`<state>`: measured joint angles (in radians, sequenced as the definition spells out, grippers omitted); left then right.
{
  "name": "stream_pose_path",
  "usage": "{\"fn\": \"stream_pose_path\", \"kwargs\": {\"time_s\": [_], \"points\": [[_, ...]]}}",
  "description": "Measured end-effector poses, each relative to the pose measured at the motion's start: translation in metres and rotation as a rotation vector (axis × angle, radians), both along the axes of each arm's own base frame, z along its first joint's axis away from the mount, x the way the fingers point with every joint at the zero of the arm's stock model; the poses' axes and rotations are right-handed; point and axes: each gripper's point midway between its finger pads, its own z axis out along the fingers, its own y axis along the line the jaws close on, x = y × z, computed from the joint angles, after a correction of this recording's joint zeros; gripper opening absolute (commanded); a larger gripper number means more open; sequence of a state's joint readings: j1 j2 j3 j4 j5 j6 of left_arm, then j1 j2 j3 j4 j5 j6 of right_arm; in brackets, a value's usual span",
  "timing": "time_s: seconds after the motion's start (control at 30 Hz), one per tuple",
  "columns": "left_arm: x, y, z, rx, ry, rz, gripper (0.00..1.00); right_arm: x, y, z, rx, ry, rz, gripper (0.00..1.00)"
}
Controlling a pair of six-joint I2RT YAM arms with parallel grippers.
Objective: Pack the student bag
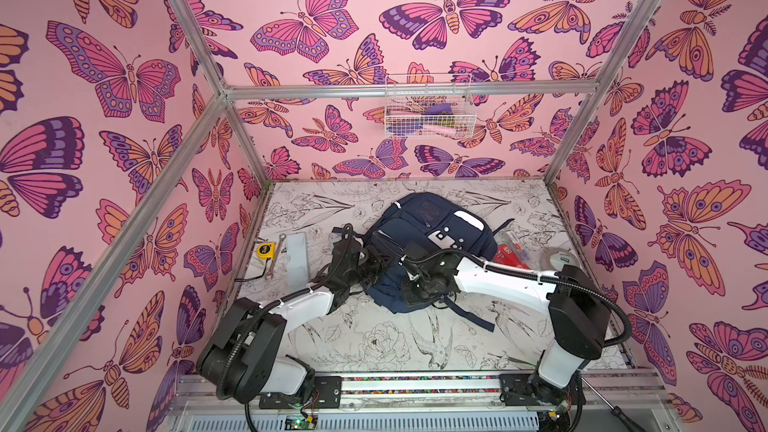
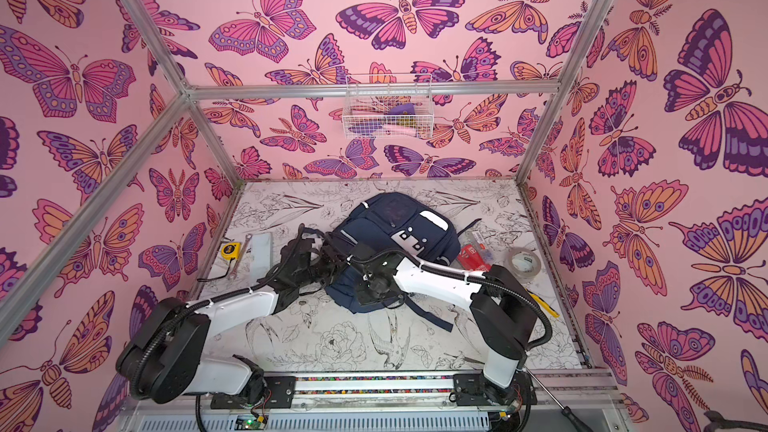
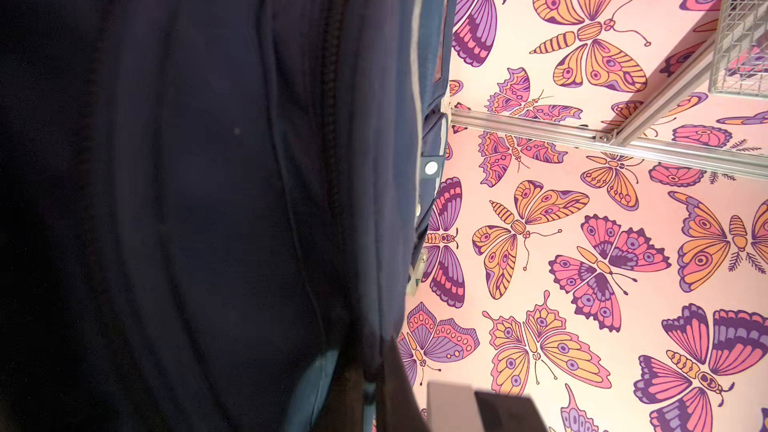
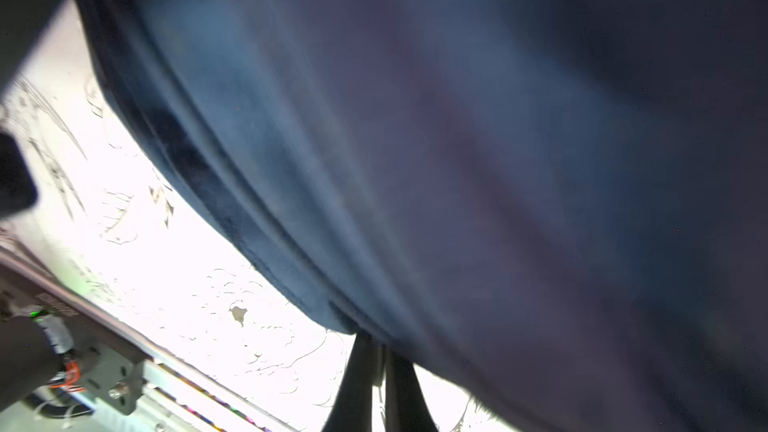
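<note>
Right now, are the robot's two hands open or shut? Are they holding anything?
Left gripper: shut against the student bag; a hold cannot be told.
Right gripper: shut, pinching the student bag's fabric edge.

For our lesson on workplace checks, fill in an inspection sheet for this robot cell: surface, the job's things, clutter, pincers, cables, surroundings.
Surface: table printed with line-drawn flowers and birds.
Job's things: student bag lies mid-table, straps trailing toward the front.
Clutter: tape measure, wrench and grey strip left of the bag; red box and tape roll right of it.
Pincers: left pincer shut, apparently on the bag's side; right pincer shut on its near edge.
Cables: black conduit runs along both arms.
Surroundings: butterfly walls, metal frame, wire basket holding items on the back wall.
</note>
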<state>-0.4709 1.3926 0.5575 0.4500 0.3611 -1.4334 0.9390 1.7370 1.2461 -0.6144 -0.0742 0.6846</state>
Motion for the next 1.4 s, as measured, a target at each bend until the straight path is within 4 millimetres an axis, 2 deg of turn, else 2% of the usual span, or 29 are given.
{"fn": "stream_pose_path", "kwargs": {"time_s": [0.2,0.3,0.33,0.4,0.43,0.47,0.53,0.63,0.73,0.83,0.93,1.03,1.23,1.27,1.4], "points": [[-0.011,-0.002,-0.005,0.022,-0.007,0.005,0.0,0.028,-0.034,0.006,0.033,0.009,-0.071,0.0],[-0.018,-0.005,0.001,0.049,-0.035,0.007,0.0,0.037,-0.046,0.016,0.053,-0.007,-0.047,0.0],[-0.021,-0.006,0.004,0.061,-0.048,0.005,0.1,0.038,-0.048,0.019,0.055,-0.015,-0.033,0.0],[-0.028,-0.009,0.013,0.097,-0.074,-0.026,0.43,0.037,-0.054,0.023,0.046,-0.024,0.0,0.0],[-0.029,-0.011,0.017,0.116,-0.08,-0.046,0.53,0.036,-0.057,0.024,0.04,-0.026,0.008,0.0],[-0.029,-0.013,0.025,0.136,-0.093,-0.071,0.59,0.037,-0.059,0.025,0.035,-0.03,0.018,0.0],[-0.02,-0.008,0.043,0.181,-0.124,-0.088,0.65,0.037,-0.062,0.026,0.033,-0.037,0.025,0.0],[0.004,0.023,0.067,0.262,-0.168,-0.042,0.73,0.034,-0.066,0.021,0.026,-0.029,0.035,0.0],[0.018,0.059,0.068,0.336,-0.142,0.004,0.72,0.032,-0.067,0.018,0.023,-0.021,0.039,0.0],[0.015,0.078,0.043,0.38,-0.05,-0.001,0.72,0.032,-0.066,0.018,0.027,-0.02,0.041,0.0],[0.008,0.076,0.014,0.399,0.046,-0.054,0.72,0.032,-0.066,0.016,0.025,-0.016,0.042,0.0],[0.002,0.072,-0.007,0.398,0.117,-0.098,0.7,0.032,-0.066,0.014,0.02,-0.011,0.049,0.0],[0.003,0.069,-0.036,0.396,0.203,-0.139,0.61,0.032,-0.065,0.016,0.015,-0.011,0.06,0.0],[0.004,0.069,-0.038,0.397,0.21,-0.143,0.58,0.032,-0.065,0.017,0.015,-0.011,0.061,0.0],[0.01,0.067,-0.042,0.386,0.213,-0.151,0.29,0.031,-0.066,0.018,0.009,-0.006,0.063,0.0]]}}
